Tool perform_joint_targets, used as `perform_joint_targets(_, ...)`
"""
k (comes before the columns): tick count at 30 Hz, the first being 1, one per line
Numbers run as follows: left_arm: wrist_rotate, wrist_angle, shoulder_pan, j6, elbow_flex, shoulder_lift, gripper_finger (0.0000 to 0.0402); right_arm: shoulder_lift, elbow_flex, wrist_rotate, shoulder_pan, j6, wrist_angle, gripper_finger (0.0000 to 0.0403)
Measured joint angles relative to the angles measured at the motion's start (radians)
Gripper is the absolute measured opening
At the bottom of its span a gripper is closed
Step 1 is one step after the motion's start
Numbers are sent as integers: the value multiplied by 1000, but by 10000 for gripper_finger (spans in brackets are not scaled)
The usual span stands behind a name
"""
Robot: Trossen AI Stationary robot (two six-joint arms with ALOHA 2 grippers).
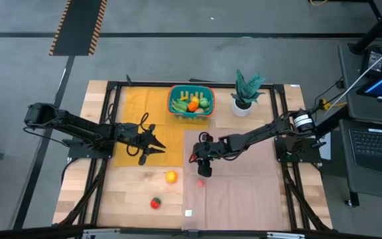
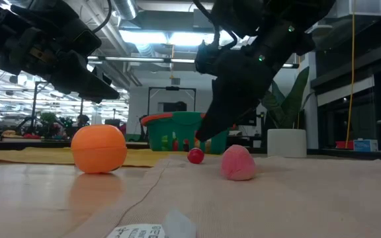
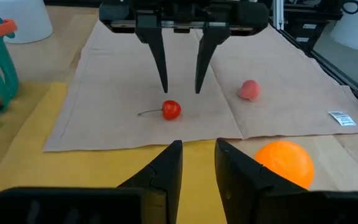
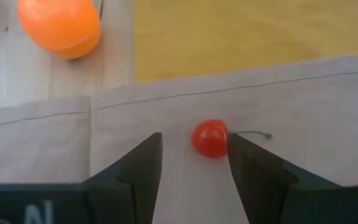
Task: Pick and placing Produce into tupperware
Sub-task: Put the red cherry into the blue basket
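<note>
Two dark arms are mine, and the right gripper [image 4: 191, 163] is the one at work: it hangs low over a tan cloth mat [image 1: 244, 186] near the table's middle, its fingers spread fairly wide and holding nothing, with a small red cherry [image 4: 210, 138] and its thin green stem lying on the mat just ahead of the fingertips. To take it well, I judge I should drop straight down until the fingertips pass either side of the cherry's round body, keep it centred so it cannot roll away, then close gently, since a smooth little ball like this will likely slip from a glancing pinch. The left gripper [image 3: 197, 171] waits above the yellow mat [image 1: 138, 106], its fingers a narrow gap apart and empty. The teal basket with the orange-red rim [image 1: 191, 87] sits at the far side of the table, well apart from the cherry, and already holds green, yellow and orange produce. An orange [image 1: 170, 176], a pale pink piece [image 3: 249, 89] and a red fruit [image 1: 155, 203] lie loose. A small white tag [image 3: 341, 117] on the tan mat carries print that I cannot read; the right wrist view shows partial letters, possibly "6N", on the gripper itself, not on the tag.
</note>
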Motion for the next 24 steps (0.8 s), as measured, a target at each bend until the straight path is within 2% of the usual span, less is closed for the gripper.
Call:
perform_joint_targets(9, 0, -2, 0, 0, 0, 0, 89, 0, 0, 25, -1, -3, -4, 183)
perform_joint_targets(24, 0, -2, 0, 0, 0, 0, 52, 9, 0, 79, -2, -4, 4, 183)
